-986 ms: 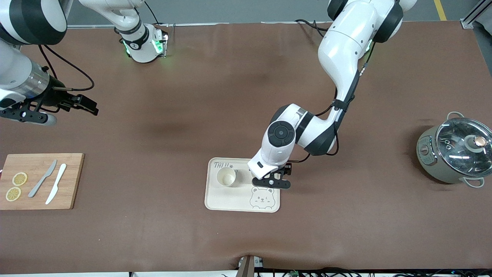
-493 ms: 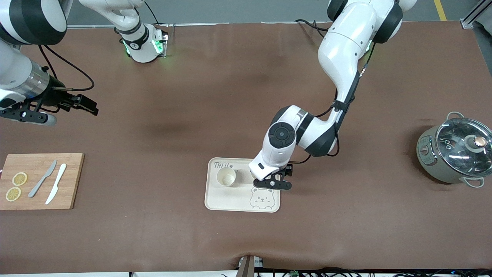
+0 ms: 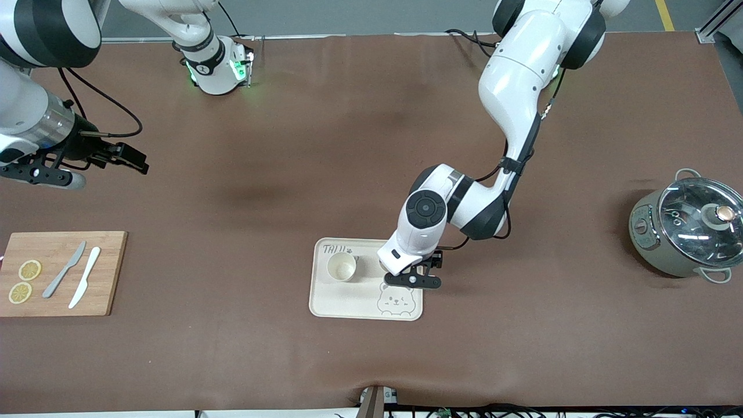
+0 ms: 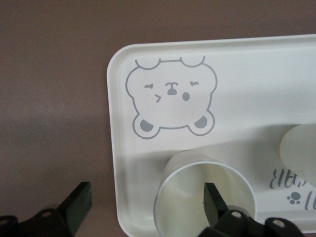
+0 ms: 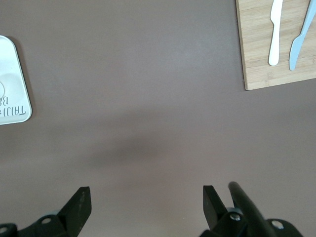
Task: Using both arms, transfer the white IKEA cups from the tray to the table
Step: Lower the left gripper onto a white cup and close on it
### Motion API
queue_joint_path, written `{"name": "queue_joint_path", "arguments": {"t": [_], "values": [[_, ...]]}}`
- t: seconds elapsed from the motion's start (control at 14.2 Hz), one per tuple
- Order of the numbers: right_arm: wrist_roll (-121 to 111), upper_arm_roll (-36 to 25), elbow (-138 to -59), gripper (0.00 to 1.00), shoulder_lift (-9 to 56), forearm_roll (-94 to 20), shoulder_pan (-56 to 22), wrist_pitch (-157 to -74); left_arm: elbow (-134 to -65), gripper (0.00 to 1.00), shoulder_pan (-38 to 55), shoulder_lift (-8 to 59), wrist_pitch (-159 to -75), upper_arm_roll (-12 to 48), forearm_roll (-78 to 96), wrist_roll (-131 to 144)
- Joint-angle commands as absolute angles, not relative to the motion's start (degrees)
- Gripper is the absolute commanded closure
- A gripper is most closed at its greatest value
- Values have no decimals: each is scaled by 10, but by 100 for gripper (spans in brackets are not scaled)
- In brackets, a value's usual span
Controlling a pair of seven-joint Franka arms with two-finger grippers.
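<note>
Cup point(image 4: 205, 197) on tray point(image 4: 256, 69): open left claw point(image 4: 143, 202) straddles its rim (centre, then close); open right claw point(image 5: 143, 205) waits.

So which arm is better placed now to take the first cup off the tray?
The left arm. The left gripper is open over the tray, one finger inside a cup. The right gripper waits open over bare table.

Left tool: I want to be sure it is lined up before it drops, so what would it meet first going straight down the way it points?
Probably the small cream-white cup on the cream bear tray: the open left tool has one finger over the cup's mouth, the other outside the tray's edge.
</note>
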State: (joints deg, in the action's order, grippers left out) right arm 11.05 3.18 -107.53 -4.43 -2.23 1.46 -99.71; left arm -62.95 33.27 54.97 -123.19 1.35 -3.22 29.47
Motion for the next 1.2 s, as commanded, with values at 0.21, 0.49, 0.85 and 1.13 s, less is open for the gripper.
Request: {"name": "queue_joint_path", "arguments": {"t": [0.21, 0.49, 0.85, 1.13], "values": [[116, 34, -1087, 0, -59, -13, 15, -997, -619, 0, 340, 567, -1236, 6, -44, 314], [116, 34, -1088, 0, -59, -13, 15, -997, -620, 0, 341, 570, -1237, 6, -44, 315], [117, 34, -1091, 0, -59, -13, 15, -998, -620, 100, 344, 576, -1244, 7, -42, 353], [116, 34, -1092, 0, -59, -13, 15, -998, -620, 100, 350, 575, -1248, 7, -43, 376]]}}
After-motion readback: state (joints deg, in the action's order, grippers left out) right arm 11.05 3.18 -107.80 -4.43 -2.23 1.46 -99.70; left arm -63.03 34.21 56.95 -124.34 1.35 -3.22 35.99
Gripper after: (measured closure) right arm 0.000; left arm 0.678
